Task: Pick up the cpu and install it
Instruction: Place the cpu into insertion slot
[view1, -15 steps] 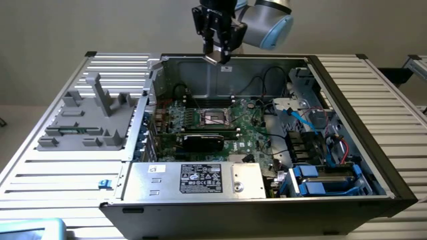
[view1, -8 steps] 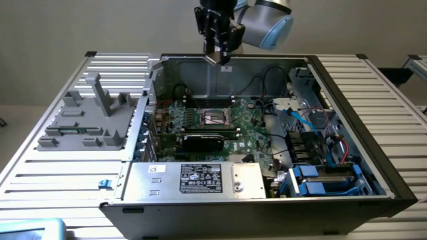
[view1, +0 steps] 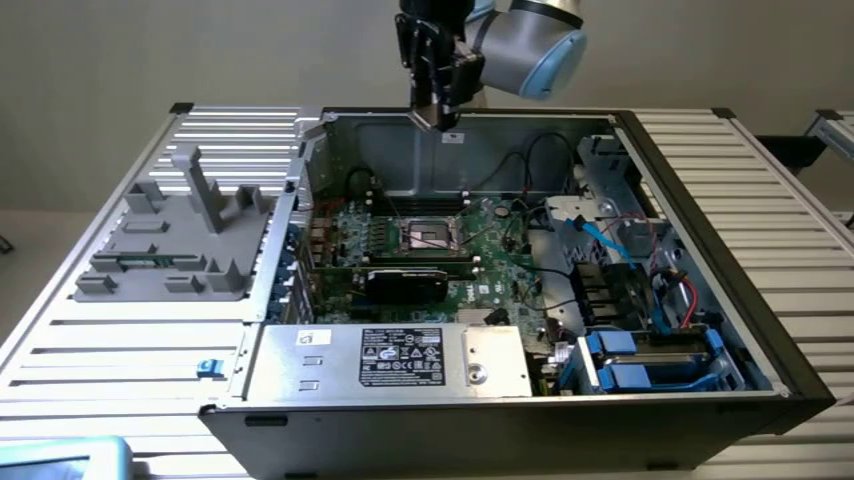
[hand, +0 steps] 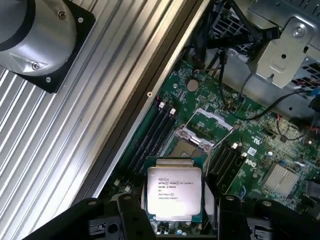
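Silver lid facing up, the cpu sits pinched by its edges between the black jaws of the gripper. You can see printed text on the lid and a thin green rim round it. It's up in the air, touching nothing but the jaws, with the green board well below.

In the exterior view the gripper hangs in the upper middle of the frame, right over the back wall of the open computer case and above its rim. The arm comes in from the top edge.

The socket is in the middle of the board, a fair way down the frame from the gripper — so the chip is well apart from it. From the wrist view the socket has its metal frame tilted up, and long black memory slots run just beside it.

Other stuff: a silver box with a white label fills the lower part of the case, and blue drive holders sit at its lower right. The case lies on a ribbed metal counter. At the exterior view's left, a grey plastic tray rests on that counter, just beside the case.
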